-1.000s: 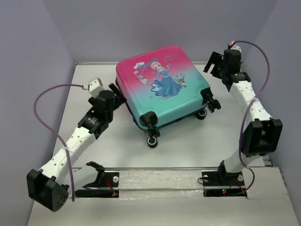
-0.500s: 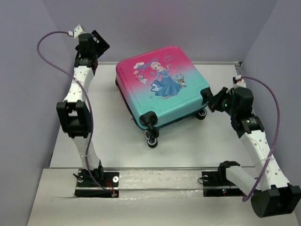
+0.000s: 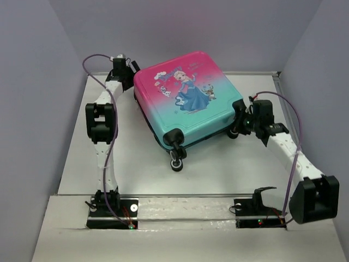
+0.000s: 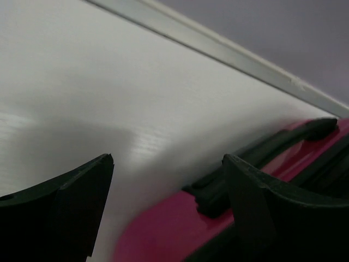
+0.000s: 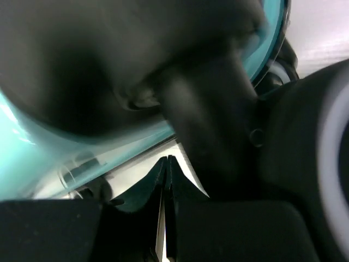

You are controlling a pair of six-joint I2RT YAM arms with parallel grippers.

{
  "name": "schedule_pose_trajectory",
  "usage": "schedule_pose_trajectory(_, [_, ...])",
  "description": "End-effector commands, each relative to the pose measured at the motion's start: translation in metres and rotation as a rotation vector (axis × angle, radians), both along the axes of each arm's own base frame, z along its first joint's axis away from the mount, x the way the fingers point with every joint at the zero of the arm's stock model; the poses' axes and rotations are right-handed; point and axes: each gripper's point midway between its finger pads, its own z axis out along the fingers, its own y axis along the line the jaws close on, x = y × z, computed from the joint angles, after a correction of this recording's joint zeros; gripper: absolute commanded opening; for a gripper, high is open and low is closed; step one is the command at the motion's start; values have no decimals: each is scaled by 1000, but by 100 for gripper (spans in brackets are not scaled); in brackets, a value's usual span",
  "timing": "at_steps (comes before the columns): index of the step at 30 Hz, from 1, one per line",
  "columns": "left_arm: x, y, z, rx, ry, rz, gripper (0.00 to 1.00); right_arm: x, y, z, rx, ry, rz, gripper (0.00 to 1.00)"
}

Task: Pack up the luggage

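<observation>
Two grippers bracket the closed suitcase (image 3: pixel 188 109): left gripper (image 4: pixel 168 164), jaws wide apart, has its black handle (image 4: pixel 262 155) just ahead-right, while right gripper (image 5: pixel 166 164), pinched together on nothing, noses its teal corner, so I'd brace there, centre left, then close.

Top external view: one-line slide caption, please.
Closed luggage lies flat on the table, left end effector open at its pink corner, right end effector shut by a teal-end wheel.

Luggage (image 3: pixel 188 101) shell glows hot pink at its eleven o'clock end, melting to teal toward five, with a blue-gowned cartoon princess printed mid-shell. Wheels (image 3: pixel 175 162) black. Table (image 3: pixel 218 169) white, walls (image 3: pixel 32 54) lilac, cables (image 3: pixel 299 131) purple.
</observation>
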Motion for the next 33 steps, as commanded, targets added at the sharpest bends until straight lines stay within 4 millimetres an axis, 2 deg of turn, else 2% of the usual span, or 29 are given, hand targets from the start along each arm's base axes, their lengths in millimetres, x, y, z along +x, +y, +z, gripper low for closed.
schedule_pose_trajectory(1, [-35, -46, 83, -12, -174, -90, 93, 85, 5, 57, 3, -222, -40, 7])
schedule_pose_trajectory(2, [-50, -44, 59, -15, -140, -75, 93, 96, 4, 58, -5, -229, -56, 7])
schedule_pose_trajectory(3, [-63, -42, 79, -30, -170, -29, 93, 115, 4, 73, -9, -272, -68, 7])
schedule_pose_trajectory(4, [-73, -41, 78, -43, -171, -15, 93, 129, 6, 55, -19, -229, -63, 7])
schedule_pose_trajectory(5, [-96, -36, 47, -38, -112, 23, 93, 139, 8, 54, -20, -225, -55, 7])
schedule_pose_trajectory(6, [-111, -34, 42, -45, -100, 52, 92, 148, 11, 51, -19, -221, -42, 7])
schedule_pose_trajectory(7, [-128, -41, 70, -60, -158, 57, 92, 160, 20, 65, 9, -251, -4, 7])
schedule_pose_trajectory(8, [-155, -42, 45, -37, -117, 69, 93, 168, 31, 48, 15, -212, 24, 7])
schedule_pose_trajectory(9, [-167, -36, 41, 12, -115, 120, 92, 174, 42, 46, 22, -210, 50, 7])
schedule_pose_trajectory(10, [-184, -36, 64, 17, -162, 132, 92, 176, 54, 44, 41, -195, 90, 7])
schedule_pose_trajectory(11, [-201, -49, 65, 13, -164, 118, 92, 189, 66, 64, 60, -230, 120, 7])
schedule_pose_trajectory(12, [-229, -46, 65, 19, -173, 133, 92, 190, 91, 39, 69, -154, 186, 7])
schedule_pose_trajectory(13, [-247, -62, 64, 11, -177, 97, 92, 207, 109, 74, 70, -228, 234, 7])
schedule_pose_trajectory(14, [-263, -67, 64, 8, -179, 79, 91, 214, 125, 77, 65, -223, 275, 7])
schedule_pose_trajectory(15, [-282, -62, 49, 37, -154, 94, 90, 220, 155, 44, 56, -152, 340, 7])
schedule_pose_trajectory(16, [-299, -65, 73, 10, -217, 84, 90, 218, 168, 37, 44, -99, 368, 7])
schedule_pose_trajectory(17, [-314, -66, 72, 15, -209, 67, 89, 226, 181, 39, 42, -105, 387, 8])
schedule_pose_trajectory(18, [-331, -70, 62, 12, -191, 55, 89, 246, 195, 89, 66, -227, 390, 12])
schedule_pose_trajectory(19, [-345, -71, 79, -28, -236, 44, 88, 257, 203, 57, 100, -149, 366, 16])
schedule_pose_trajectory(20, [-359, -77, 71, -40, -224, 10, 87, 269, 212, 103, 159, -257, 368, 21])
schedule_pose_trajectory(22, [-377, -78, 72, -82, -225, 2, 86, 281, 226, 108, 254, -270, 352, 50])
schedule_pose_trajectory(24, [-384, -67, 71, -45, -227, 34, 83, 285, 223, 135, 323, -327, 341, 72])
schedule_pose_trajectory(25, [-386, -59, 75, -24, -243, 59, 82, 293, 219, 126, 348, -335, 333, 85])
schedule_pose_trajectory(26, [-388, -50, 77, 12, -240, 83, 82, 287, 205, 165, 365, -401, 308, 89])
schedule_pose_trajectory(28, [-388, -34, 94, 42, -290, 141, 79, 282, 192, 187, 351, -456, 296, 98])
schedule_pose_trajectory(29, [-388, -30, 108, 61, -324, 139, 79, 276, 176, 214, 335, -512, 292, 100])
schedule_pose_trajectory(31, [-390, -28, 130, 57, -385, 126, 79, 264, 163, 239, 345, -545, 321, 100])
schedule_pose_trajectory(32, [-392, -30, 149, 54, -432, 102, 79, 257, 145, 264, 350, -580, 315, 100])
schedule_pose_trajectory(33, [-394, -31, 159, 43, -460, 82, 63, 251, 136, 272, 354, -582, 314, 100])
